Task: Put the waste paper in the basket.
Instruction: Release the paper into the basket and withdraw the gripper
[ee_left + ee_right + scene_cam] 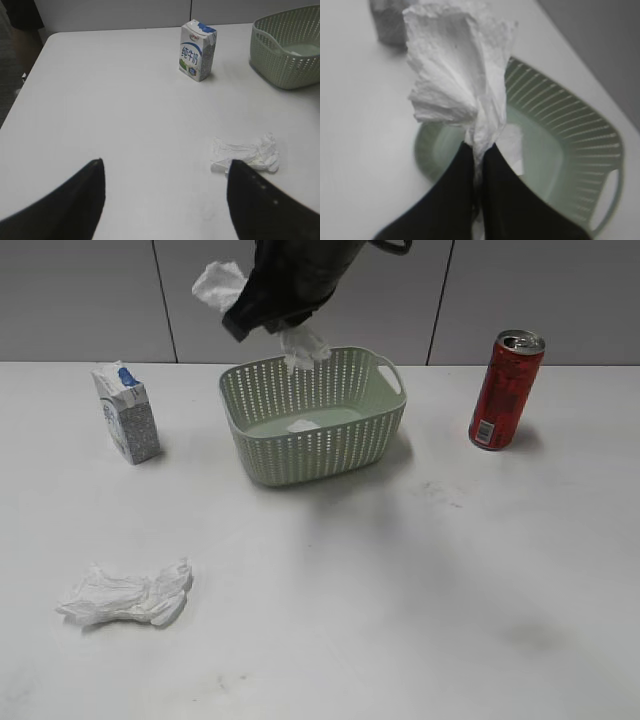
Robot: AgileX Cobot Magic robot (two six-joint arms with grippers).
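My right gripper (479, 146) is shut on a crumpled white waste paper wad (457, 75) and holds it in the air over the sage-green basket (580, 150). In the exterior view the gripper (262, 320) hangs above the basket's back left rim (262, 382), with paper sticking out on both sides (303, 345). A second wad (303, 425) lies inside the basket. A third wad (130, 595) lies on the table at the front left; it also shows in the left wrist view (247, 154). My left gripper (165, 172) is open and empty, high above the table.
A white-and-blue carton (127, 412) stands left of the basket and shows in the left wrist view (197, 50). A red drink can (506, 390) stands to the right of the basket. The table's left edge (25, 90) shows in the left wrist view.
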